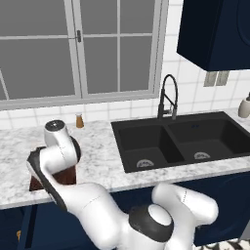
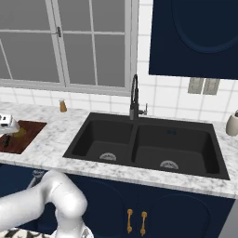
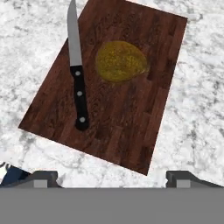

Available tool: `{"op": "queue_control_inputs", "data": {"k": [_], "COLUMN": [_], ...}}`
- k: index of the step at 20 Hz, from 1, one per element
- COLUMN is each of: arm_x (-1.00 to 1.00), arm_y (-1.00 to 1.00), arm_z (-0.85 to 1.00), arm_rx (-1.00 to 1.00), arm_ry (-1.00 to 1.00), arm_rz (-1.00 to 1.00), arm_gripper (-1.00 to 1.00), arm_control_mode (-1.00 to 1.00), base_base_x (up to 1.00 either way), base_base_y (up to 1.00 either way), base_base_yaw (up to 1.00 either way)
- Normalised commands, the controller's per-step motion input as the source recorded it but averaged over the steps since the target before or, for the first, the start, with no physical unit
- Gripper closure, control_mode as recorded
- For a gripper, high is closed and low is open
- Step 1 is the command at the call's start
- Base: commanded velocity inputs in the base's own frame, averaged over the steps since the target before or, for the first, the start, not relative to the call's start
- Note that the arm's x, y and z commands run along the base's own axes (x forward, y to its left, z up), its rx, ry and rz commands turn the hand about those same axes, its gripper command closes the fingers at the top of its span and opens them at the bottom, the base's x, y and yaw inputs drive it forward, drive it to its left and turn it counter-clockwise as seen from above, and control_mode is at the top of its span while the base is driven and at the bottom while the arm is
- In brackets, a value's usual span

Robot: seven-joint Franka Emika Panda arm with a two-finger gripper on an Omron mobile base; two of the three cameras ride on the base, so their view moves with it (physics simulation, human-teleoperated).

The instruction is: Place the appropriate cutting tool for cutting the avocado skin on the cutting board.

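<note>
No readable writing shows anywhere. The arm folds leftward over the marble worktop [image 1: 97,141], its end effector [image 3: 111,177] hanging above the board [image 3: 131,109] with the dark tips spread wide, holding nothing. The board is a flat rectangle of reddish-brown wood grain lying on the speckled grey-white stone. The knife [image 3: 76,74] lies flat on the board along one long edge, black riveted handle on the wood, silver blade tip reaching past the rim. The avocado [image 3: 120,61], a dull olive-yellow lump, rests on the board just beside the blade.
</note>
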Motion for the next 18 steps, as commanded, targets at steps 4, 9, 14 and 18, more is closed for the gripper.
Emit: {"op": "queue_control_inputs", "data": {"k": [4, 9, 14, 18], "arm_x": [-1.0, -1.0, -1.0, -0.98], "arm_y": [-1.0, -1.0, -1.0, -1.0], "arm_z": [0.04, 0.41, 0.45, 0.41], "arm_rx": [0.12, 0.11, 0.1, 0.09], "arm_ry": [-0.13, 0.0, 0.0, 0.01], "arm_rz": [-0.03, -0.16, -0.08, -0.18], "arm_gripper": [-1.0, -1.0, -1.0, -1.0], "arm_control_mode": [-1.0, -1.0, -1.0, -1.0], "base_base_x": [0.0, 0.0, 0.0, 0.0], "base_base_y": [0.0, 0.0, 0.0, 0.0], "base_base_yaw": [0.0, 0.0, 0.0, 0.0]}}
